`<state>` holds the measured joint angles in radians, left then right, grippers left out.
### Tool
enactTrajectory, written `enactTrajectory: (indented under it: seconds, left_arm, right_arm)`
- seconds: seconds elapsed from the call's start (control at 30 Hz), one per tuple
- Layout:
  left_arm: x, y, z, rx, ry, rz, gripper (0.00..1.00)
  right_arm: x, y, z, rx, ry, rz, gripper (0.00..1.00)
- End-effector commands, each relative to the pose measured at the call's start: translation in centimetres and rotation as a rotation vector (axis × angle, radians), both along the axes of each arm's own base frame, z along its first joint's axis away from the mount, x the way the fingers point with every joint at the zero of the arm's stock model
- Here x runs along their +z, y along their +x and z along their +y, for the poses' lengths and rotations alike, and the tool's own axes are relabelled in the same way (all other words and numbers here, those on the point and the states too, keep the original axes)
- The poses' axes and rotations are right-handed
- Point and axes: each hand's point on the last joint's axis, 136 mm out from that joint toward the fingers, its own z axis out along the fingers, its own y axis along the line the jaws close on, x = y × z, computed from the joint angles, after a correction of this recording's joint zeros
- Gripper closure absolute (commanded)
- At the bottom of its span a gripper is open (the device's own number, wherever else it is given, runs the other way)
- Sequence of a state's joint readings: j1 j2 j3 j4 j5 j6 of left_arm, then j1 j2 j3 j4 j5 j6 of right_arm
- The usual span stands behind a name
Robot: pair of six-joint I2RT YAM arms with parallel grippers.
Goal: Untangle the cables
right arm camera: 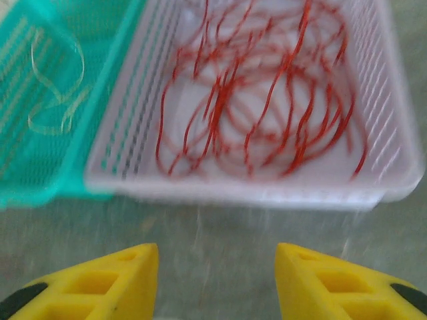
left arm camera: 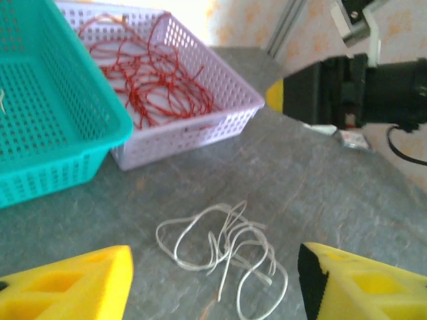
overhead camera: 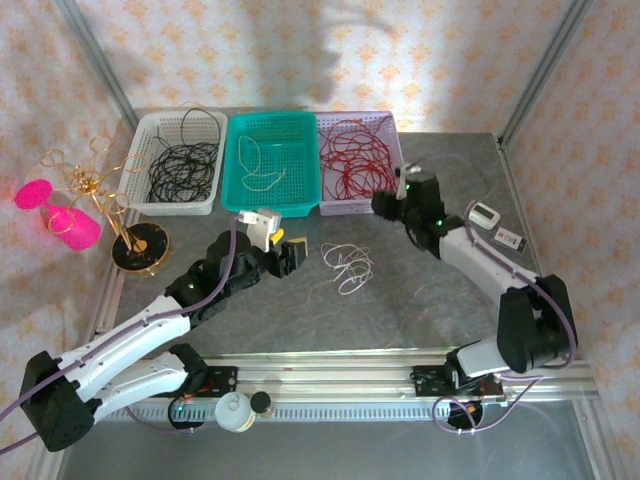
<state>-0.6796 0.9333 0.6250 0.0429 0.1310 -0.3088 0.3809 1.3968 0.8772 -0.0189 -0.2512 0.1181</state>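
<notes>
"Three plastic baskets line the top of the overhead view: a white basket (overhead camera: 180, 207) of black cables (overhead camera: 185, 165), a teal basket (overhead camera: 270, 205) with one pale cable (overhead camera: 262, 165), and a lilac basket (overhead camera: 340, 208) of red cables (overhead camera: 355, 160). What's unsorted?"

"A loose tangle of thin white cables (overhead camera: 347, 265) on the grey desk (overhead camera: 420, 310), mid-frame. The left hand (overhead camera: 290, 255) sits just left of it. The right hand (overhead camera: 388, 202) is up by the lilac basket, apart from the tangle. The gold wire stand (overhead camera: 110, 200) at far left is no hindrance."

"And the left wrist view?"

"The left hand (left arm camera: 215, 267) is spread wide, its yellow fingers (left arm camera: 80, 283) in the bottom corners, and the tangle (left arm camera: 227, 243) lies between them, untouched. I'd close on one outlying loop at its left rather than the knotted middle, so a single strand lifts free. The right arm's black body (left arm camera: 360, 87) at upper right looks clear of that path."

"Right wrist view?"

"It's blurred. The right hand (right arm camera: 217, 257) is also wide and holds nothing, facing the red cables (right arm camera: 267, 100)."
</notes>
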Motion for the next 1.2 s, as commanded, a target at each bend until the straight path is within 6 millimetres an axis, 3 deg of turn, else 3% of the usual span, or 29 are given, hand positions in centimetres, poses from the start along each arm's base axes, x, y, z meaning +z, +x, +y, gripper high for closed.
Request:
enactTrajectory:
  seconds: [0.0, 0.1, 0.2, 0.33, 0.43, 0.63, 0.9, 1.17]
  left_arm:
    - [-1.1, 0.3, -0.4, 0.017, -0.076, 0.045, 0.36]
    - [-2.4, 0.4, -0.6, 0.019, -0.076, 0.073, 0.38]
    - [-3.4, 0.5, -0.6, 0.026, -0.063, 0.098, 0.4]
    - [-4.3, 0.5, -0.4, 0.038, -0.043, 0.123, 0.43]
    - [-4.3, 0.4, -0.2, 0.042, -0.042, 0.125, 0.43]
    - [-4.5, 0.2, 0.1, 0.049, -0.035, 0.127, 0.43]
    - [-4.6, 0.4, -0.3, 0.041, -0.039, 0.129, 0.43]
    - [-4.4, 0.5, -0.3, 0.039, -0.032, 0.126, 0.43]
  right_arm:
    - [-3.4, -3.1, 0.7, 0.02, -0.015, 0.101, 0.49]
    - [-5.5, -3.6, 0.5, -0.002, -0.025, 0.176, 0.49]
    - [-4.8, -3.1, 1.6, 0.087, -0.044, 0.105, 0.49]
    - [-4.6, -2.8, 4.5, 0.355, -0.106, -0.019, 0.5]
    - [-6.2, -2.0, 5.4, 0.418, -0.139, 0.013, 0.51]
    - [-9.6, -2.3, 7.2, 0.515, -0.155, 0.109, 0.54]
    - [-10.9, -1.1, 6.1, 0.411, -0.202, 0.133, 0.54]
    - [-11.9, -1.8, 6.0, 0.375, -0.158, 0.208, 0.52]
